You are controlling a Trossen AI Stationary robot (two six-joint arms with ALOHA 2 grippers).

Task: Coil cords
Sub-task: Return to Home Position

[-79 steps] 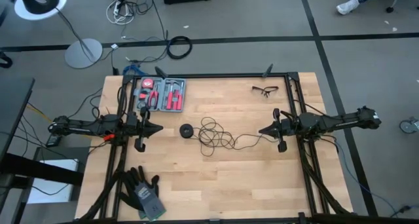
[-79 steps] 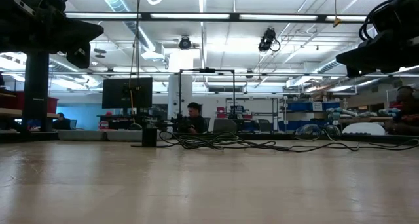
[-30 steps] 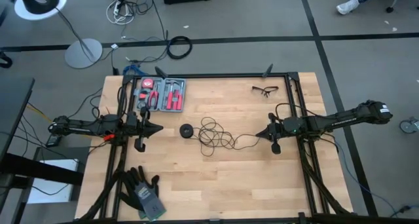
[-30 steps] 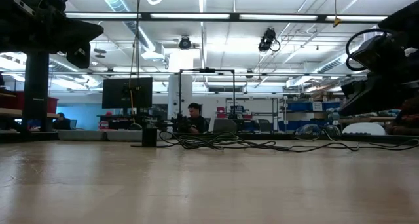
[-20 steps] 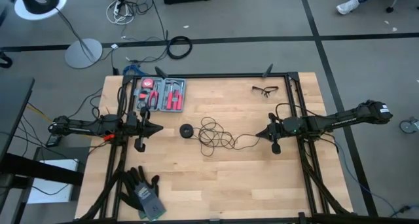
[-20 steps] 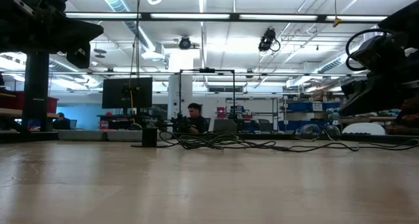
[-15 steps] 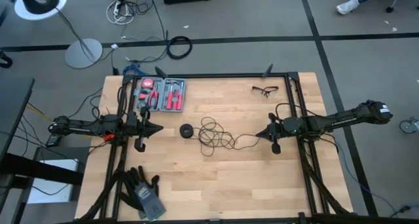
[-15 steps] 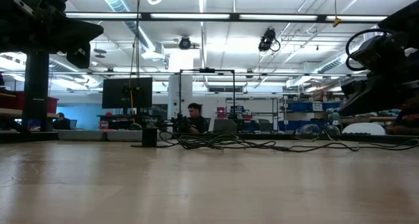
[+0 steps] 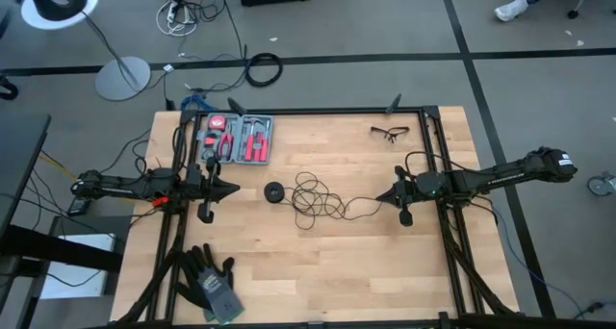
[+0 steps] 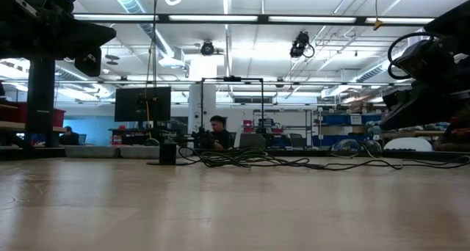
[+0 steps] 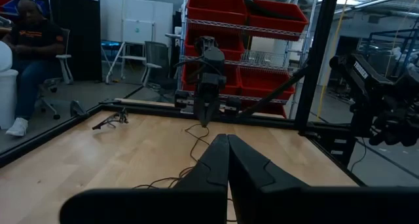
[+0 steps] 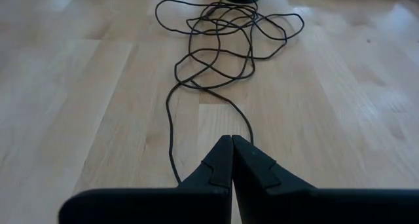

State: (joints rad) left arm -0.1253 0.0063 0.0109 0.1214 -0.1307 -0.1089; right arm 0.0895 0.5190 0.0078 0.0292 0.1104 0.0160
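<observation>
The cord [image 9: 313,199] is spread in a loose, uncoiled tangle at the middle of the tabletop [image 9: 318,271]. Its puck [image 9: 274,192] lies just beside the tangle on the side toward the left arm, and a long loop is trailed out to the right gripper [image 9: 384,195]. In the right wrist view that gripper's fingers are seen pressed together with nothing visibly pinched. Two strands of the loop are lost from sight beneath them, so whether cord and fingers touch cannot be told. The left gripper [image 9: 237,189] is held near the puck, likewise pressed together and empty. For the return home to be done well, the right arm would best be raised clear of the tabletop before it is drawn back, so that the loop is not snagged and dragged along. The fingers can be left closed, and the tangle and puck should be left undisturbed where they lie
</observation>
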